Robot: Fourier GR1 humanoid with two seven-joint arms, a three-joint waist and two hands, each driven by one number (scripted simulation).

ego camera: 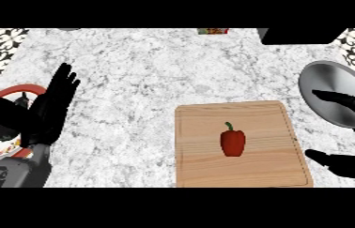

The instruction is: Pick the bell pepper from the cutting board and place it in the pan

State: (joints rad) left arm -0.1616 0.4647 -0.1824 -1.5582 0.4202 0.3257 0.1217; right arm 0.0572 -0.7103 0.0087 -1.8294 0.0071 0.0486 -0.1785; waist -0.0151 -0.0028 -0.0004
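Note:
A red bell pepper (233, 141) with a green stem lies in the middle of the wooden cutting board (201, 171), at the lower right of the counter. The grey pan (326, 79) sits at the right edge, partly cut off by the frame. My right hand (338, 164) comes in from the right edge and is open. Its fingers (334, 98) spread over the pan and its thumb hangs off the board's right side, a short way from the pepper. My left hand (50, 109) rests open at the left with its fingers up, far from the board.
A red-rimmed object (21, 88) lies at the left edge, partly behind my left hand. A black appliance (298, 35) stands at the back right, and a small colourful item (212, 31) at the back edge. White marble counter (139, 81) spreads between the hands.

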